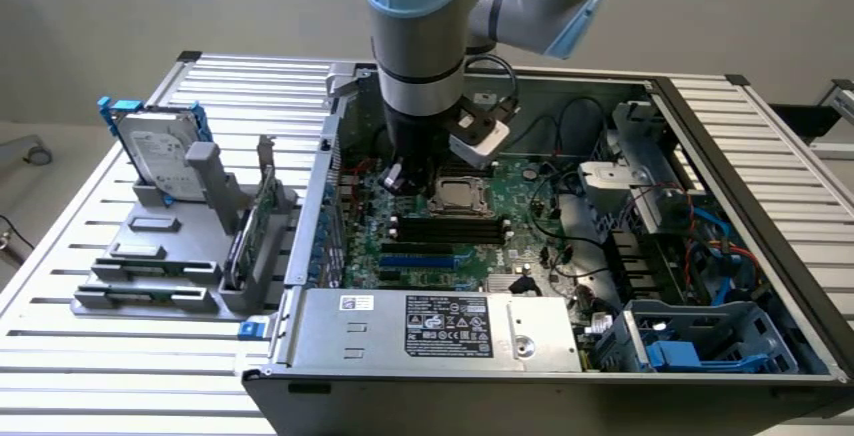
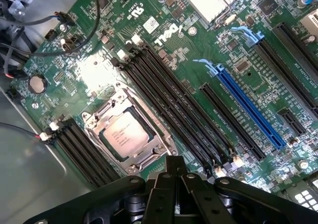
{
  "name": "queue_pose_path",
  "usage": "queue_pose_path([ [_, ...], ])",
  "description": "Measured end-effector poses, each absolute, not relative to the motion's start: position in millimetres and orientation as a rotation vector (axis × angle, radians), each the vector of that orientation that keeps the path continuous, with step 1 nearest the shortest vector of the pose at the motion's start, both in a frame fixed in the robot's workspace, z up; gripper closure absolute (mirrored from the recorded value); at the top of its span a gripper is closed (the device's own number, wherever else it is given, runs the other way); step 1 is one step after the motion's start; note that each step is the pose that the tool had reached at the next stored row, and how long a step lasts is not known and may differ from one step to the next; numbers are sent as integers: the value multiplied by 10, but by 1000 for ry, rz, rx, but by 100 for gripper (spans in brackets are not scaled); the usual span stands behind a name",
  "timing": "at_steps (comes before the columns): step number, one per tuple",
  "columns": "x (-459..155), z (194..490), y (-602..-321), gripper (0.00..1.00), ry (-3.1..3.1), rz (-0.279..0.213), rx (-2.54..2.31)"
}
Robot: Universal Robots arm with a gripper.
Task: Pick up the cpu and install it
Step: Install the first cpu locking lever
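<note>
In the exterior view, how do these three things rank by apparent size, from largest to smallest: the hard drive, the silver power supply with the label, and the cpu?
1. The silver power supply, clearly the largest, though it is also nearest to the camera.
2. The hard drive, standing upright at the exterior view's left.
3. The cpu, smallest, lying in the socket on the motherboard.

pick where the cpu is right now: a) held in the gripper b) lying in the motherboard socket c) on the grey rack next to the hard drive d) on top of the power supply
b: the cpu lies flat inside the metal socket frame on the green motherboard, and the shut gripper beside it holds nothing.
</note>
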State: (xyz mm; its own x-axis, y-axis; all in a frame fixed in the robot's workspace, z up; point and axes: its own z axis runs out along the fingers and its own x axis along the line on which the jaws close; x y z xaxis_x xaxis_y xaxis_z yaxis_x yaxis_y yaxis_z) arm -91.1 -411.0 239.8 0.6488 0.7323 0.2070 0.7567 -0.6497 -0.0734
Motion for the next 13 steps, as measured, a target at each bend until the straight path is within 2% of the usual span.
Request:
queue_pose_path([
  [13,-842,2468,-4127,89,-1237,-237,-2718],
])
